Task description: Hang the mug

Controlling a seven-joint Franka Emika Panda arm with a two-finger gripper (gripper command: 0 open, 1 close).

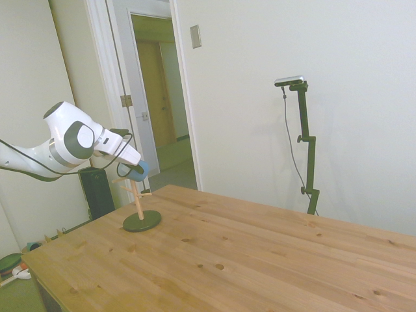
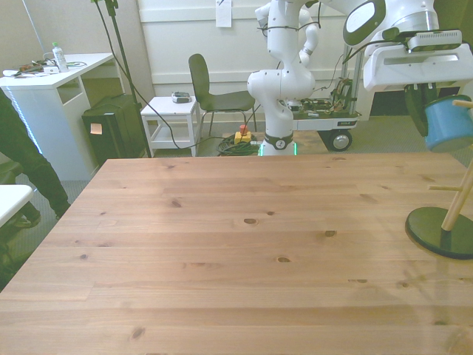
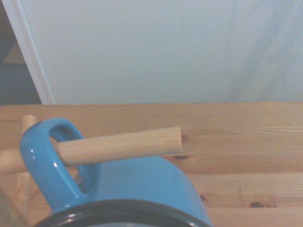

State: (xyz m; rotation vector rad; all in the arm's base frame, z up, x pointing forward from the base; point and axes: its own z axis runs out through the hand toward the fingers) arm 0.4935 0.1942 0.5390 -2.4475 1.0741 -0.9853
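Mug — light blue, dark rim — is up at the wooden mug stand, clear of the table. Wrist view: an upper peg passes through the mug's handle, peg tip poking out past the loop. Stand has a dark round base, near the table edge at the front view's right. Gripper is at the mug; fingers clamped on it.

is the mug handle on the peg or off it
On. In the wrist view the wooden peg passes through the loop of the mug handle, its end sticking out past it. Whether the mug's weight rests on it, cannot tell.
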